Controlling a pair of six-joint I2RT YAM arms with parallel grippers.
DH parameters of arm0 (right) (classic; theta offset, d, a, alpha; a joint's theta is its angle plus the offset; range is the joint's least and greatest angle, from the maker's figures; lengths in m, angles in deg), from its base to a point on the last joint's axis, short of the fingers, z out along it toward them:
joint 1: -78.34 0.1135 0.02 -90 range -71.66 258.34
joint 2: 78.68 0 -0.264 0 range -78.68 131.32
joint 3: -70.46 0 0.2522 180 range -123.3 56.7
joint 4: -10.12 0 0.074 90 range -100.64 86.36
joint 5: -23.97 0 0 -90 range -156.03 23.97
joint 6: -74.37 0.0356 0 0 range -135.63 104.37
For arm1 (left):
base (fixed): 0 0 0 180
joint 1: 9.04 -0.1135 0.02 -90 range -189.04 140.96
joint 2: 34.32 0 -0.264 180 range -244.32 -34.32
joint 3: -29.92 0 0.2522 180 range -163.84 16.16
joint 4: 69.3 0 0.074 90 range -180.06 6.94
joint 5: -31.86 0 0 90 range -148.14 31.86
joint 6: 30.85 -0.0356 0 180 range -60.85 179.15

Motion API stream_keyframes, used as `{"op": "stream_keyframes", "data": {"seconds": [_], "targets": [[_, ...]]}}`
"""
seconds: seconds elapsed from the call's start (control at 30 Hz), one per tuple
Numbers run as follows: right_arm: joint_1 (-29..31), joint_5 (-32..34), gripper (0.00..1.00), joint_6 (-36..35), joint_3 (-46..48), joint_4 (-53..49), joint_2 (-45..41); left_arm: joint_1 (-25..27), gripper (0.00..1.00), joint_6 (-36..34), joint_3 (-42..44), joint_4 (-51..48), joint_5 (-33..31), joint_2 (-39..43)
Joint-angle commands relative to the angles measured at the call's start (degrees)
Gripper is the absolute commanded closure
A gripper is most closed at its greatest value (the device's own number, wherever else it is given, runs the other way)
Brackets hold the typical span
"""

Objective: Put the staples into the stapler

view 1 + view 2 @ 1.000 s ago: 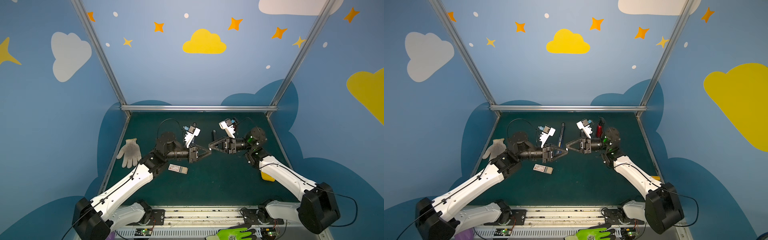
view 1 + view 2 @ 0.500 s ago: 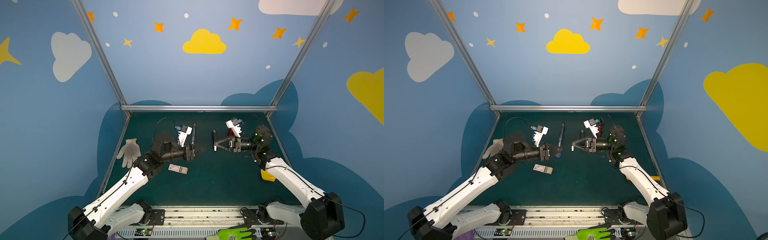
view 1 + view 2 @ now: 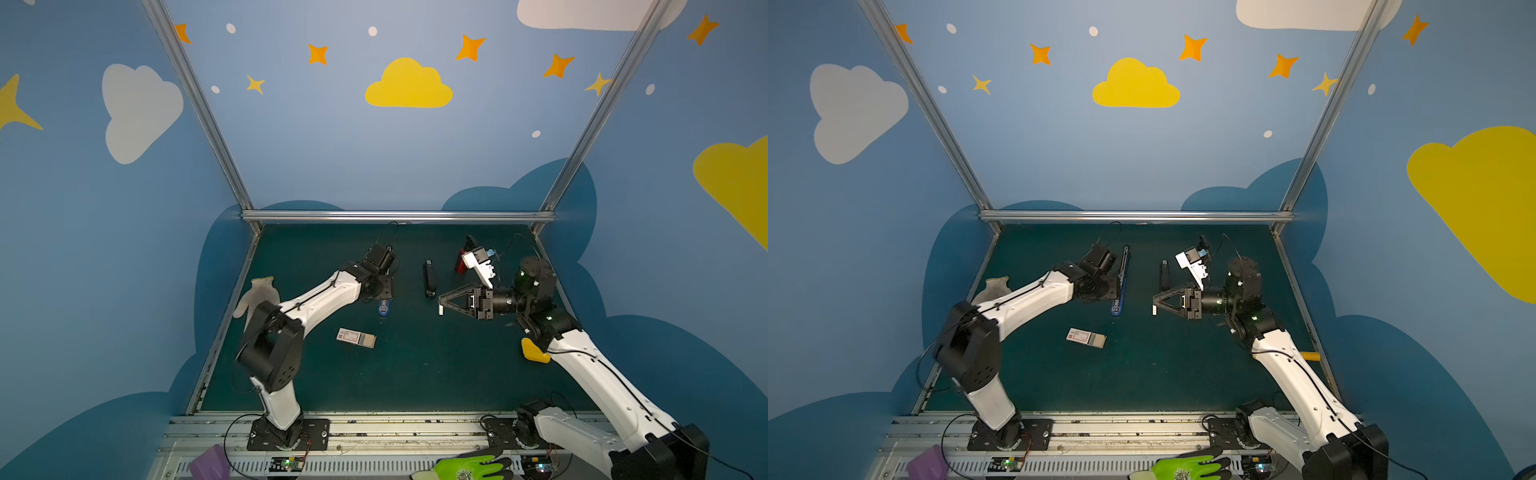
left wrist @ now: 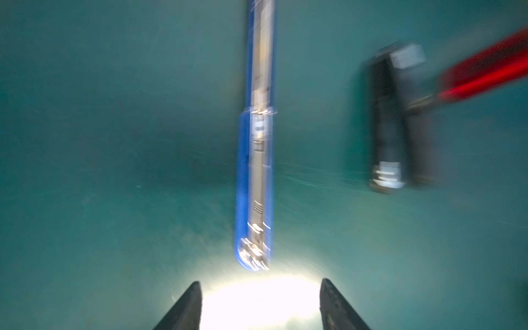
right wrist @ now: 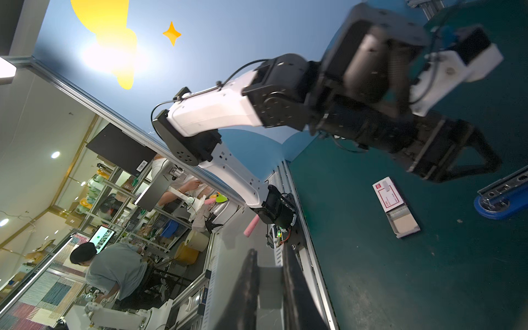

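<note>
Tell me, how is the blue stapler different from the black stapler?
The blue stapler lies opened out long, its silver channel showing; the black stapler looks shorter and mostly dark. The blue one sits by the left arm; the black one is nearer the right end effector, which pinches a small white piece. Both lie unheld on the green mat, pointing roughly the same way.

Blue stapler (image 4: 255, 143); white, red-marked staples (image 3: 1086, 337)
</note>
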Motion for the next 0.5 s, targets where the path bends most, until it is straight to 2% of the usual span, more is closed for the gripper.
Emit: {"op": "stream_keyframes", "data": {"seconds": [0.0,0.13,0.23,0.37,0.47], "targets": [[-0.51,-1.29,0.85,-1.51,0.75,-1.58,-1.39,-0.21,0.36,-1.39,-5.86,-7.90,-6.92,-6.65],[-1.05,-1.53,0.85,-1.82,0.97,-2.29,-2.31,-0.08,0.38,-1.18,-10.86,-9.13,-6.89,-13.23],[-1.41,-1.68,0.85,-1.82,1.23,-2.30,-2.47,-0.03,0.47,-1.20,-13.90,-10.81,-5.80,-16.71],[-1.76,-1.95,0.85,-1.82,1.41,-1.94,-2.10,0.63,0.72,-1.15,-15.27,-11.05,-2.25,-18.59],[-2.07,-2.35,0.85,-1.56,1.57,-1.32,-1.66,1.97,0.82,-0.56,-15.02,-11.44,-1.03,-18.68]]}}
